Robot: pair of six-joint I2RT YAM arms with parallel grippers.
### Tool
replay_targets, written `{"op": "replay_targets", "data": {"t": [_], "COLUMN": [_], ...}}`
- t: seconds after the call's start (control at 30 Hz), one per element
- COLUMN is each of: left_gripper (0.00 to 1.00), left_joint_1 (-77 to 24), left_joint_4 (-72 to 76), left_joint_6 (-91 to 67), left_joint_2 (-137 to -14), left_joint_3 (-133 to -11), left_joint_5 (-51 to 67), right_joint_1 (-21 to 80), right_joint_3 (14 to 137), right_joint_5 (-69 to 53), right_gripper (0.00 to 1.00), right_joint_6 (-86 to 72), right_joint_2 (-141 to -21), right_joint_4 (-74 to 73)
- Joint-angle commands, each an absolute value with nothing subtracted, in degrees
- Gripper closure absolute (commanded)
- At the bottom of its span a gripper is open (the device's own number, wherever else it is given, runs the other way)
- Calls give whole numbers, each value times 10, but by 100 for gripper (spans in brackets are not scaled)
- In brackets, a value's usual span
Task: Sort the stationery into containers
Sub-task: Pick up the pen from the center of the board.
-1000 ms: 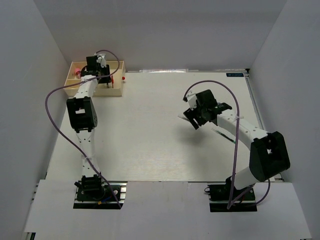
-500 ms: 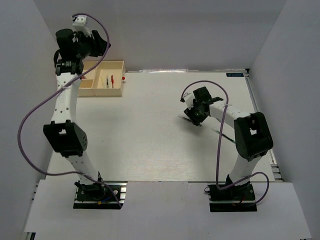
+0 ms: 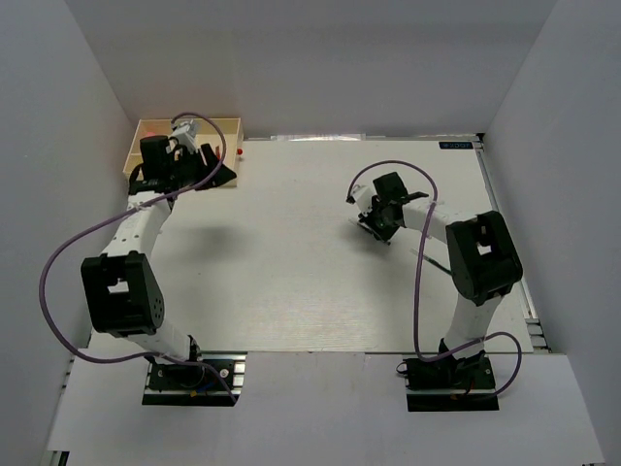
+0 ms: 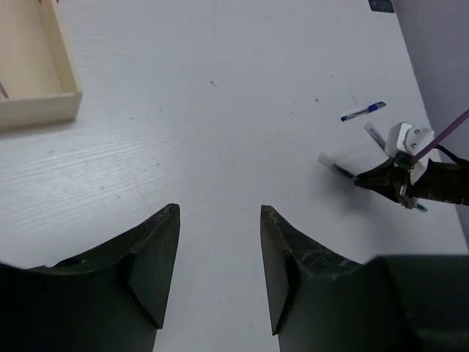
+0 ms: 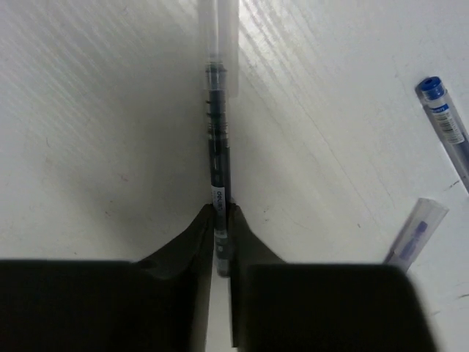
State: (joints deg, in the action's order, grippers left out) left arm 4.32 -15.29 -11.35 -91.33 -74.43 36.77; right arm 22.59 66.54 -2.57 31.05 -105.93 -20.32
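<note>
Right of centre on the surface (image 3: 291, 272), the right pincer (image 5: 220, 220) is clenching a dark pen (image 5: 218, 132) lying there; at upper left, the left pincer (image 4: 220, 249) is hovering released near the tray (image 4: 44, 110).

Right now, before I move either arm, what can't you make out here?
- Cream-beige compartment tray: top view, left arm covers most; contents unclear.
- Dark clear-capped pen: right wrist view, upper end cut by frame, lower end inside shut right gripper.
- Blue-capped pen: right wrist view, cut by right edge.
</note>
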Motion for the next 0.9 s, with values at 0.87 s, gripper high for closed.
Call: {"op": "replay_targets", "data": {"t": [0.87], "left_gripper": [46], "left_joint_1": [-170], "left_joint_4": [327], "left_joint_6": [-545], "left_joint_2": [-833], "left_joint_3": [-482], "left_joint_5": [414], "right_joint_1": [214], "right_joint_3": [755], "right_joint_5": [-443], "right_gripper": [100], "right_joint_6": [-383], "right_joint_2": [-910], "right_joint_4": [-74]}}
